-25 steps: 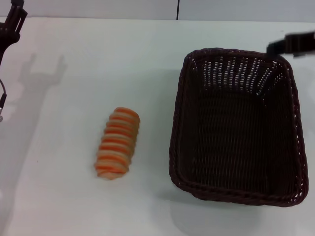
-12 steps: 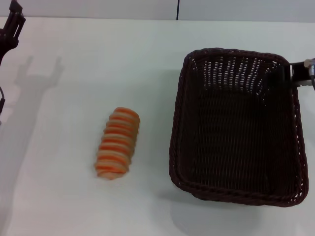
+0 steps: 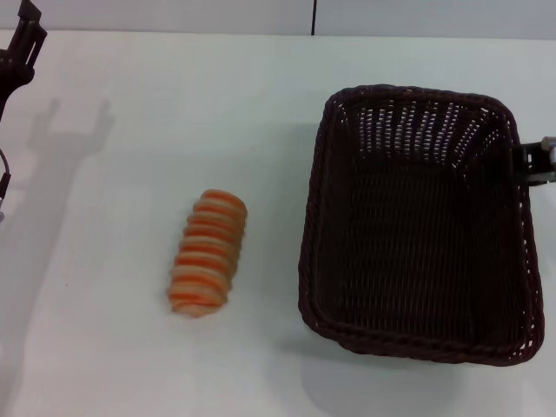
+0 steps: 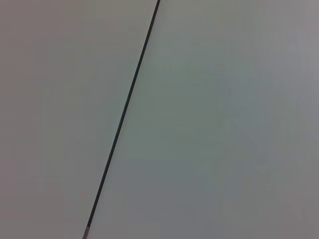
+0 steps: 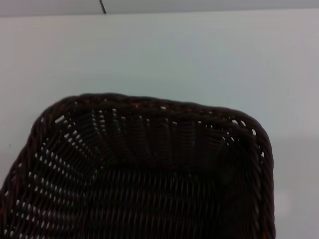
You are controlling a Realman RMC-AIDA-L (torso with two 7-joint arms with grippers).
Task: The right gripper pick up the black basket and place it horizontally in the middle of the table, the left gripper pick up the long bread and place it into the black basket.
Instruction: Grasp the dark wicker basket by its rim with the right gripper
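The black basket [image 3: 417, 226] stands empty on the right side of the white table [image 3: 174, 113], its long side running away from me. It also fills the lower part of the right wrist view [image 5: 149, 164]. The long bread [image 3: 208, 252], striped orange and cream, lies left of the basket, apart from it. My right gripper [image 3: 532, 162] shows only as a black piece at the right edge, right beside the basket's right rim. My left gripper [image 3: 24, 42] is open and empty at the far left corner, far from the bread.
The table's far edge meets a grey wall with a dark vertical seam [image 3: 314, 17]. The left wrist view shows only this grey wall and the seam [image 4: 122, 117]. Bare tabletop lies between the bread and the left arm.
My right gripper has come down and nearer, from above the basket's far right corner to beside its right rim. The basket, bread and left arm have not moved.
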